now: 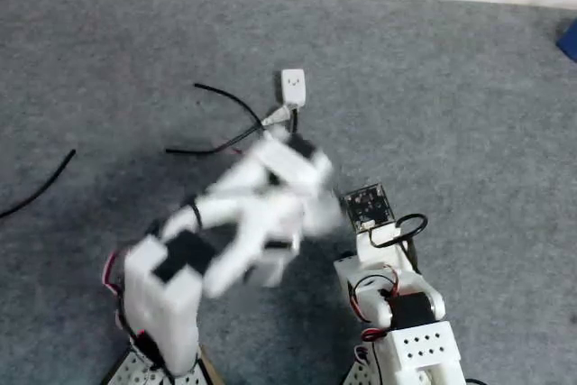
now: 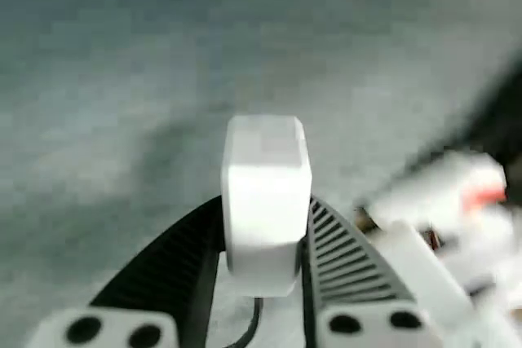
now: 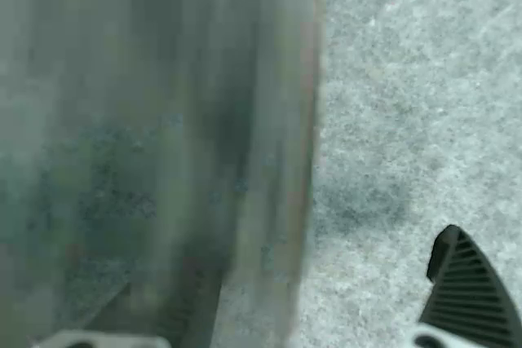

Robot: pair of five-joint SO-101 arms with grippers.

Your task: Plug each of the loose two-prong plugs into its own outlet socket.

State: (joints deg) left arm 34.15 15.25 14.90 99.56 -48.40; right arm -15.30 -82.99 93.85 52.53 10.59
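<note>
**A:** How far along?
**B:** Looks mid-step. Grips, in the left tool [image 2: 265, 222], a white boxy plastic plug [image 2: 265, 173] with its black cord trailing, well away from the white square outlet block [image 1: 292, 87]. Not seated.
**A:** Right tool [image 3: 273, 319]?
**B:** Back near its base. Open.
**A:** Room?
**B:** Plenty of bare grey felt table [image 1: 469, 87] beyond the block. Loose black cable [image 1: 41, 185] well apart, toward an edge.

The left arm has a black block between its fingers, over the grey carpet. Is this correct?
Not quite. The block is white, not black. The left wrist view shows it between the left fingers, over the grey carpet.
</note>
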